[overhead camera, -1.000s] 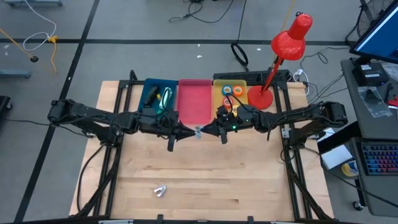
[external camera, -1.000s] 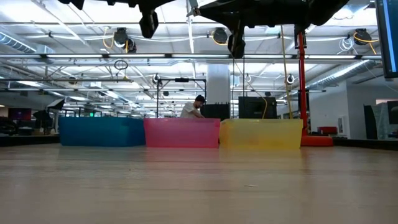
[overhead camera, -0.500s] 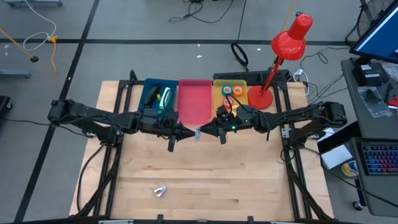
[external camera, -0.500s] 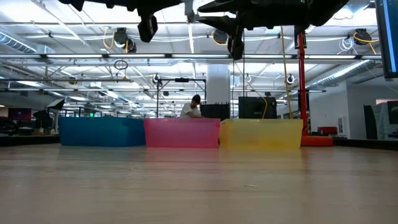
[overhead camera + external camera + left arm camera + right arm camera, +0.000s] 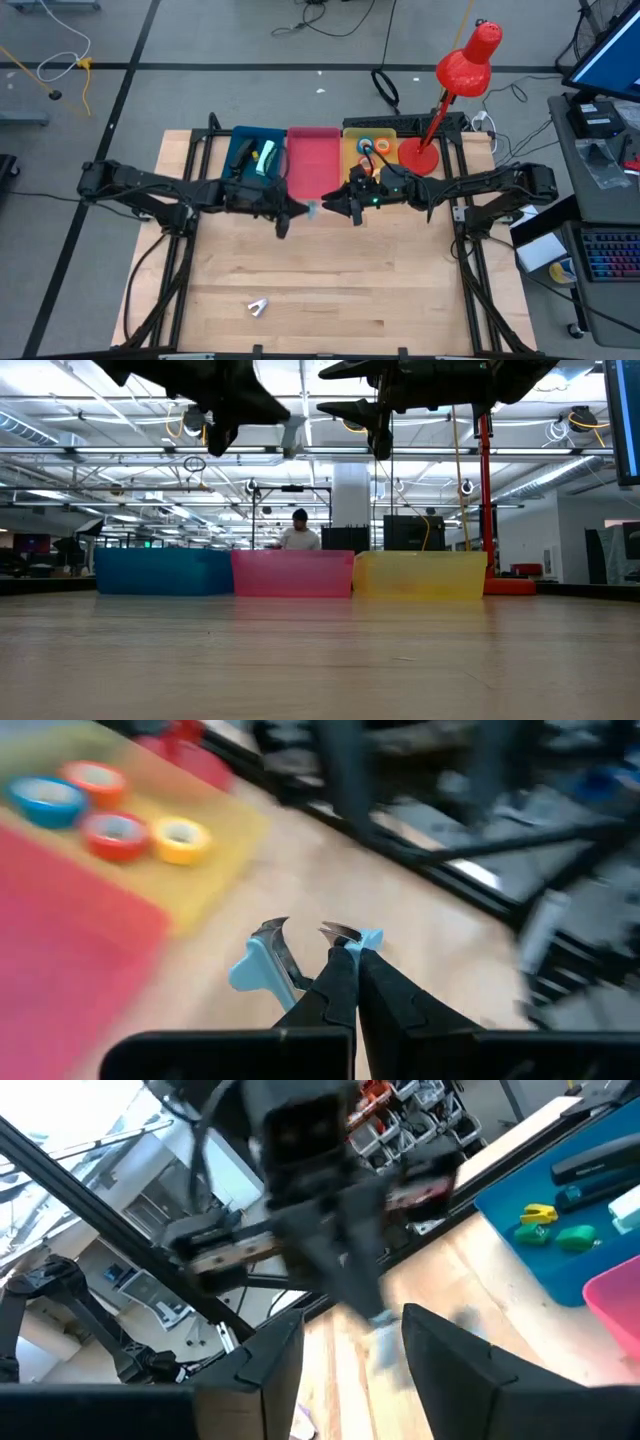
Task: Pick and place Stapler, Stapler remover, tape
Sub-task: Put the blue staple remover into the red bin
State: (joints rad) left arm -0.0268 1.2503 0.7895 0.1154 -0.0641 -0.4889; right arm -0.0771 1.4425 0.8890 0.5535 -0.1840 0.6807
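1. High view: the left gripper [image 5: 292, 210] and the right gripper [image 5: 340, 203] meet above the front edge of the pink bin [image 5: 312, 162]. A small light-blue stapler remover [image 5: 311, 208] shows between them, at the left gripper's tip. A second, silver remover [image 5: 258, 306] lies alone near the table's front edge, well apart from both grippers.
2. Low view: both grippers hang high above the blue bin [image 5: 163, 572], the pink bin and the yellow bin [image 5: 420, 576].
3. Left wrist view: the fingers [image 5: 335, 988] are pressed together on the stapler remover's blue handle. Tape rolls [image 5: 110, 812] lie in the yellow bin.
4. Right wrist view: its fingers [image 5: 270, 1362] stand apart, holding nothing; the left gripper is just in front.
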